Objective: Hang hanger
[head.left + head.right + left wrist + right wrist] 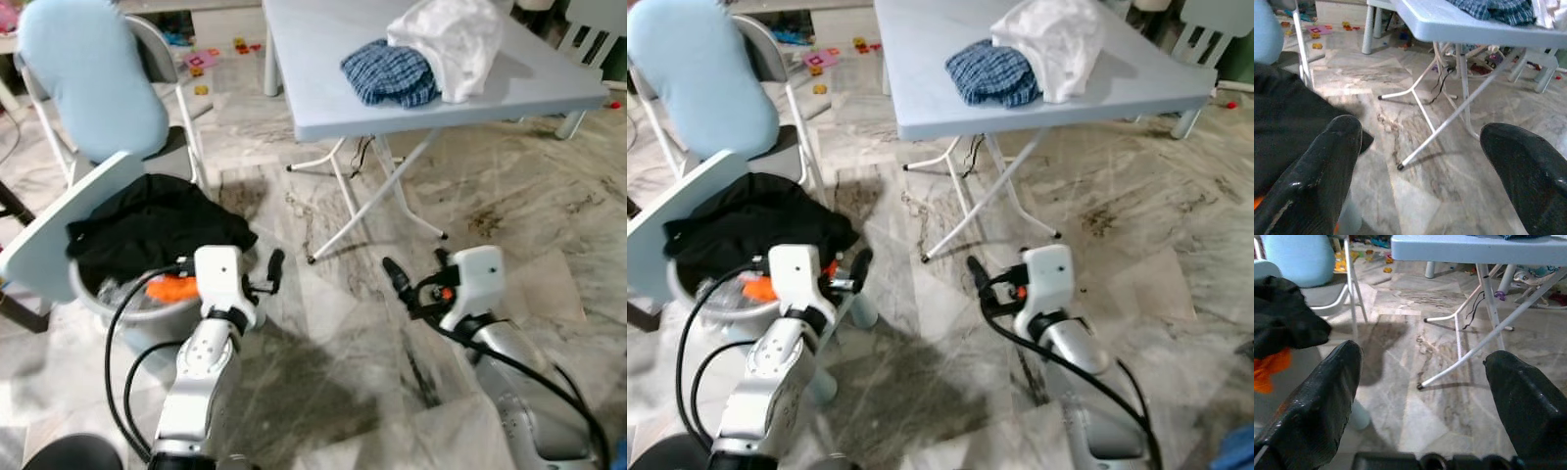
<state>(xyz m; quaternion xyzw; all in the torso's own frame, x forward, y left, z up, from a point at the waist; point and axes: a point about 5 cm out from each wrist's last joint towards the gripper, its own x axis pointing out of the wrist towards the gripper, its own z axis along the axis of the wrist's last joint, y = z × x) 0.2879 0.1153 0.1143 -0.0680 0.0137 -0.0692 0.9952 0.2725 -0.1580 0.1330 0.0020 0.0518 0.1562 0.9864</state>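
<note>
No hanger can be made out. At nine o'clock a bucket (127, 311) holds black cloth (147, 227). The left gripper (1420, 161) and right gripper (1425, 396) hover wide open, empty. A hanger is likely light and stiff; grasp its neck.

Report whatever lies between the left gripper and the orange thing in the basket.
The black garment draped over the basket covers most of the orange thing; the basket rim also lies between it and the open left gripper.
</note>
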